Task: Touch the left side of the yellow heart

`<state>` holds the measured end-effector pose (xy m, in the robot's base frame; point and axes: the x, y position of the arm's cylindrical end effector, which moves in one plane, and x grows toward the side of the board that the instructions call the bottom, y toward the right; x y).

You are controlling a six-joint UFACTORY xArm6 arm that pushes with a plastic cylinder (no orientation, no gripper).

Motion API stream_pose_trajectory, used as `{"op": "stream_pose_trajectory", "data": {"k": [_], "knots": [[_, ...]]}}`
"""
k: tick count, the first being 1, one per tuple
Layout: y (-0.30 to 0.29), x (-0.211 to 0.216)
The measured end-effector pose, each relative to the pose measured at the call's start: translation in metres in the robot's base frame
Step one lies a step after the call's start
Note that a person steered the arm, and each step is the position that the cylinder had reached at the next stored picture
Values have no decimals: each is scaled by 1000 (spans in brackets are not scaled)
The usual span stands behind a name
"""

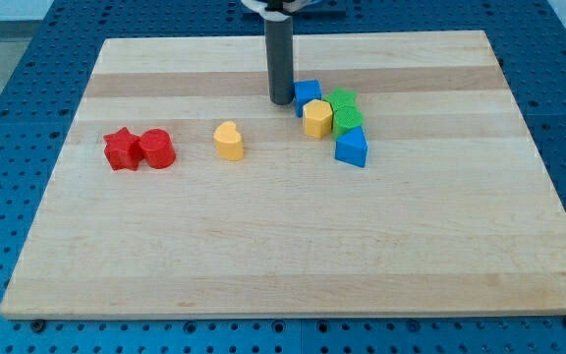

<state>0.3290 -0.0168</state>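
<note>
The yellow heart (229,141) lies on the wooden board left of centre. My tip (281,100) rests on the board up and to the right of the heart, apart from it. The tip stands just left of a blue block (308,93), close to it or touching it.
A cluster sits right of my tip: the blue block, a yellow hexagon-like block (317,118), two green blocks (343,99) (348,120) and a blue triangular block (352,147). A red star (120,148) and a red cylinder (156,148) touch at the view's left.
</note>
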Motion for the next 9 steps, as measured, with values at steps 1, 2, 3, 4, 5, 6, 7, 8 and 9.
{"op": "stream_pose_trajectory", "data": {"k": [1, 2, 3, 4, 5, 6, 7, 8, 9], "knots": [[8, 0], [7, 0], [-17, 0], [-50, 5], [-72, 19], [-86, 24], [-97, 27], [-99, 38], [-101, 50]]}}
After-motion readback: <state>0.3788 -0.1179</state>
